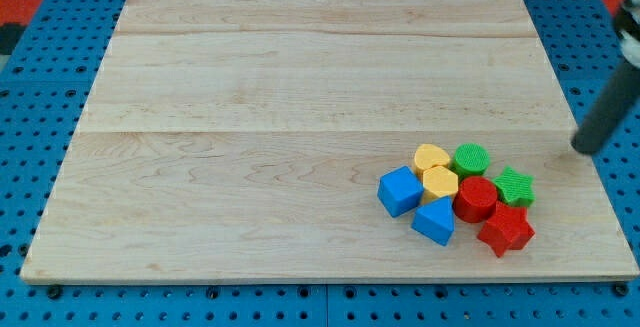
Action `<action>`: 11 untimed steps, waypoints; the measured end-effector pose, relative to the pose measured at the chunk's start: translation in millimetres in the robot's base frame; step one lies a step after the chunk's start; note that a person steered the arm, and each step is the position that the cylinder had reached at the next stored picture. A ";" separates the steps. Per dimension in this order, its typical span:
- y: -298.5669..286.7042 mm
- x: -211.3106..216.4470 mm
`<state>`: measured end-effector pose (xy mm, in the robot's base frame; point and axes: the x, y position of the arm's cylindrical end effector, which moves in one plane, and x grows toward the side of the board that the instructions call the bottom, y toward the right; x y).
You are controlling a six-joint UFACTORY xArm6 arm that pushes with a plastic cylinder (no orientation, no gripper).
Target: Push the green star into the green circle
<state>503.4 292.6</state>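
Rod: smooth dark grey cylinder, matte, no markings visible (upper part pale and blurred at frame edge). My tip (582,148) blunt, dark.

The small green star-shaped block (515,186) is lying flat, down and to the view's left of my tip (583,147) — apart from it. The ribbed green circular block (471,159) is sitting farther left, near the star.
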 end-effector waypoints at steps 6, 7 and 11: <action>-108.1 33.8; -104.6 36.3; -122.6 32.9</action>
